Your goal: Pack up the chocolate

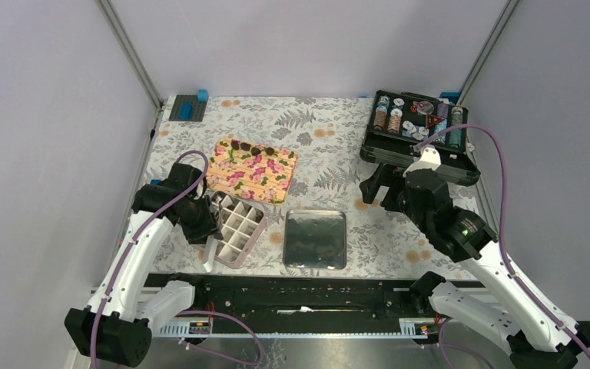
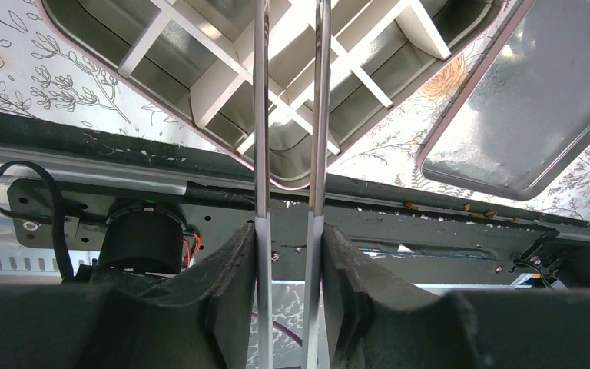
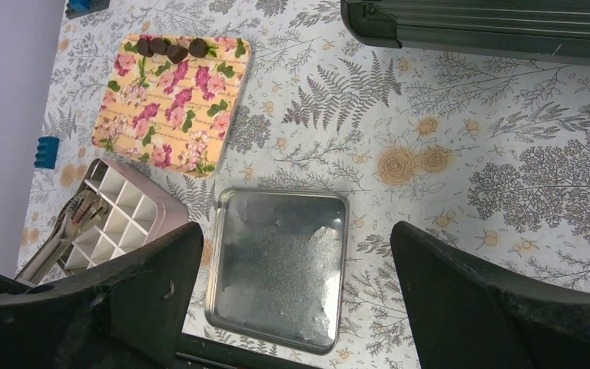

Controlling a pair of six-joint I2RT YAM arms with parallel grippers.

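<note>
I am gripping thin metal tongs point(image 2: 261, 115) in the left gripper point(image 2: 288, 231), which is clamping them over the pink gridded box point(image 2: 200, 84). The right gripper point(image 1: 379, 191) is hanging spread wide above the table point(image 1: 330, 131). The chocolate point(image 3: 170, 49) is sitting in a row along the floral board's point(image 3: 169, 115) far edge.

Overhead camera looks down; both wrist views share the tray point(image 3: 276, 269)

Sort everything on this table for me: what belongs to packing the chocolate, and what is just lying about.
For the job:
- chocolate pieces, on the floral board
- gridded box, empty
- metal tongs, held in the left gripper
- silver metal tray, possibly the box's lid

Lying about:
- poker chip case
- blue blocks, far left corner
</note>
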